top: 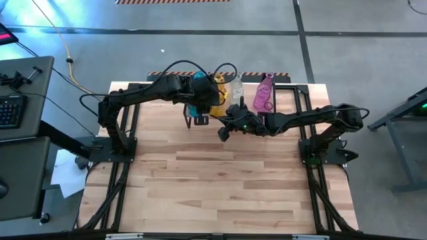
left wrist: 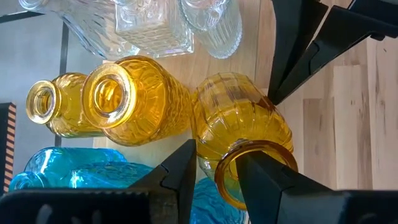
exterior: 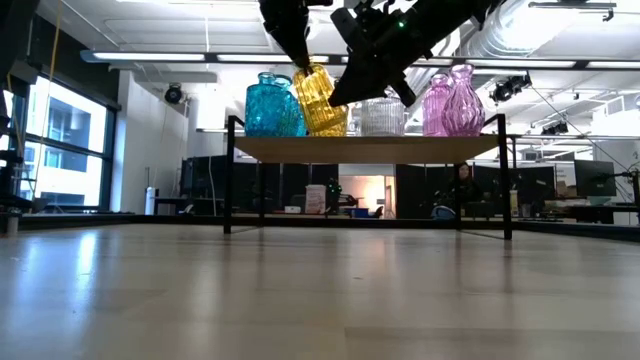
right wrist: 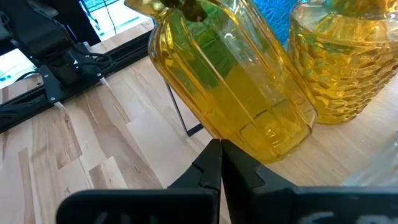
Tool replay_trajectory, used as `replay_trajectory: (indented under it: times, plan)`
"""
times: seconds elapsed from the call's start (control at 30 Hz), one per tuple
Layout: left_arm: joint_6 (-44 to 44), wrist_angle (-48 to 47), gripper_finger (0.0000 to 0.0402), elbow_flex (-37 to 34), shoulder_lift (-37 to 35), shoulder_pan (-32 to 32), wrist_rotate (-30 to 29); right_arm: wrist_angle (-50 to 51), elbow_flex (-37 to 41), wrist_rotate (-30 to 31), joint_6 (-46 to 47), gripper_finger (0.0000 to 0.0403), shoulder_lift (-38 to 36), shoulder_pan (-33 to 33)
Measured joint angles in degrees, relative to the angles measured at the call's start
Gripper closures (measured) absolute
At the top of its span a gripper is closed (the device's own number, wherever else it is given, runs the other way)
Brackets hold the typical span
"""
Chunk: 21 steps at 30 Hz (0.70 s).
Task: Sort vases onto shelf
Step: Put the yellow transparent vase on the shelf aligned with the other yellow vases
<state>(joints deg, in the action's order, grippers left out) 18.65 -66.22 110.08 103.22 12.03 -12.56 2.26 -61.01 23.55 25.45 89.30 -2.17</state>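
The left gripper is clasping the rim of a ribbed yellow vase, which is leaning over at the shelf edge, mouth tilted toward that gripper. The right gripper, fingers shut, is pressing against the vase's lower body. Other yellow, teal, clear and pink glass vases are crowding the board, while the wooden surface is lying bare in front.
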Motion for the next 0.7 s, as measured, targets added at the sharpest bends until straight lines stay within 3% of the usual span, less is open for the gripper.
replay_trajectory:
  times: [0.7]
  plan:
    - [-0.42,0.04,0.0282,0.02,-0.07,-0.02,1.97,0.02,0.00,-0.15,0.21,0.0403,0.00,0.02]
